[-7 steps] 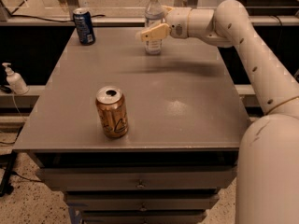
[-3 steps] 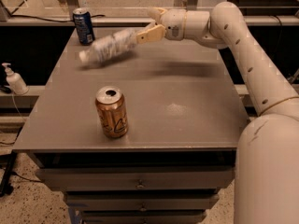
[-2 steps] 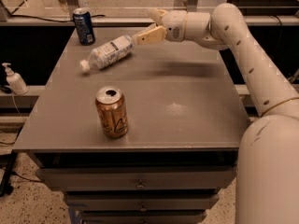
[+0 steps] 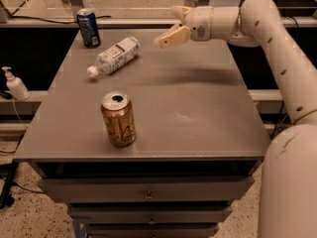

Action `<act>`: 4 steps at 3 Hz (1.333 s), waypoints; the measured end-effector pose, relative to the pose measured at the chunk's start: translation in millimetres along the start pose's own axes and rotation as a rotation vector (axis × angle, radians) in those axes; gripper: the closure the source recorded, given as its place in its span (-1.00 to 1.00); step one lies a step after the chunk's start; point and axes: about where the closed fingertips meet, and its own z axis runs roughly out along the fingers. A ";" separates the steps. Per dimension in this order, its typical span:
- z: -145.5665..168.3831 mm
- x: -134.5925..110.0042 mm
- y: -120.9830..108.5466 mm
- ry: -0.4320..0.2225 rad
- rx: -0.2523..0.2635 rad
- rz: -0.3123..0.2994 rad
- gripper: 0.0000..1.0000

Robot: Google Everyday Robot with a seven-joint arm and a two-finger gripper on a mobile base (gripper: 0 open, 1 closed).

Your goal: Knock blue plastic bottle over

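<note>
Hovering above the table (image 4: 198, 108), pincer (image 4: 167, 26) sits near the fallen blue plastic bottle (image 4: 116, 55).

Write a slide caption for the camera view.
The blue plastic bottle lies on its side; the gripper hovers nearby, not touching it.

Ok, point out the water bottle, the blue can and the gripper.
water bottle (image 4: 118, 53): camera view, middle of its label.
blue can (image 4: 88, 29): camera view, middle of its side.
gripper (image 4: 166, 37): camera view, its tip, in the air near the bottle's base.

End effector (image 4: 168, 31) near lying bottle (image 4: 115, 55)
</note>
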 end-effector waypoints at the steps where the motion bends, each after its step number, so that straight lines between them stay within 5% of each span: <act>1: -42.3 -14.7 -8.5 0.110 0.046 -0.105 -1.00; 3: -110.4 -57.1 -13.4 0.265 0.127 -0.273 -1.00; 4: -110.4 -57.1 -13.4 0.265 0.127 -0.273 -1.00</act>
